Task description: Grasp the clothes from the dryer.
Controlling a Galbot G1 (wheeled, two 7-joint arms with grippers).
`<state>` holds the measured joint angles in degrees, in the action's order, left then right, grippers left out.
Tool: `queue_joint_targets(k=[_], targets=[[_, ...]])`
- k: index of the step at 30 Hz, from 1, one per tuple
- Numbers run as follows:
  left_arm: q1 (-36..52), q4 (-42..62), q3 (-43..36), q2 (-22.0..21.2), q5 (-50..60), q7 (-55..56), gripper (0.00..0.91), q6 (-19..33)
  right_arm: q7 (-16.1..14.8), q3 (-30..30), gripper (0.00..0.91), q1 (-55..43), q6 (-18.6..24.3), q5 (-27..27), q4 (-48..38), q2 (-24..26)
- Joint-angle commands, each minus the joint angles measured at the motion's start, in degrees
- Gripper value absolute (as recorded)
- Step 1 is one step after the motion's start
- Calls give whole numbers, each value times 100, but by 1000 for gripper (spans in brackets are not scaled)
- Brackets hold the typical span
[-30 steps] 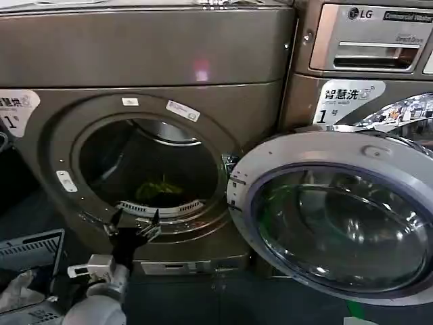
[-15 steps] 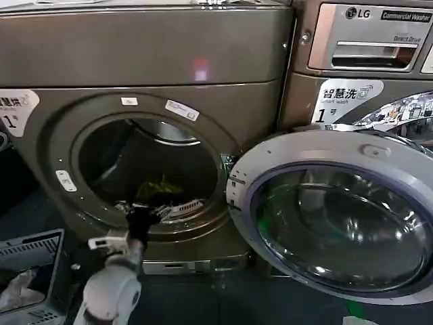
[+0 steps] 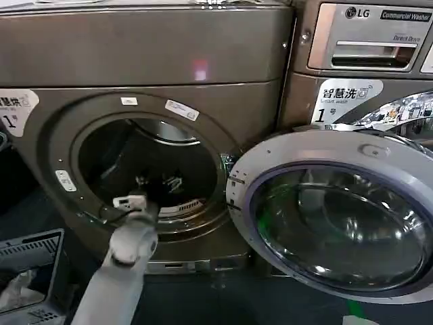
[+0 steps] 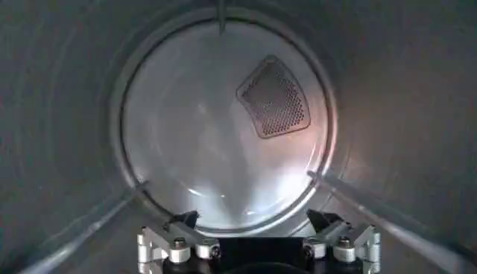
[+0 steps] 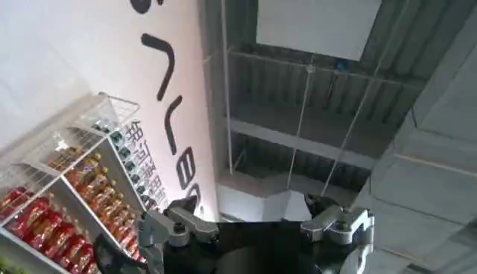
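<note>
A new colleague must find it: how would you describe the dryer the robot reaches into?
Two bronze-grey machines stand side by side. The dryer is the left one, its round port open with the left gripper inside the drum. The washer beside it carries an LG label.

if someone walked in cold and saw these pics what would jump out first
The dryer fills the head view, its round port gaping and the chrome-ringed glass door swung wide to the right. The left arm reaches through the port, its left gripper inside the drum with the jaws open. In the left wrist view, the shiny back wall of the drum carries a perforated vent.
</note>
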<state>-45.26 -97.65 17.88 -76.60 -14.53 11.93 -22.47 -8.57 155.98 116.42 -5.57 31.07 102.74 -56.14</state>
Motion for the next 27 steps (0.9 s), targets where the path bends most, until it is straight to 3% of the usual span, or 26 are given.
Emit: queue_joint_targets(k=[1,11,27], targets=[[1664,2218,-314,-166,36,-31,907,291,-5,3,907,3,0,14,13,5],[2748,3741,-422,-486,-122,-127,907,488,-25,-18,907,-72,10,22,13,52],[3576,5757,-455,-768,180,-606,907,1016,-58,-117,907,-199,41,24,-11,102]])
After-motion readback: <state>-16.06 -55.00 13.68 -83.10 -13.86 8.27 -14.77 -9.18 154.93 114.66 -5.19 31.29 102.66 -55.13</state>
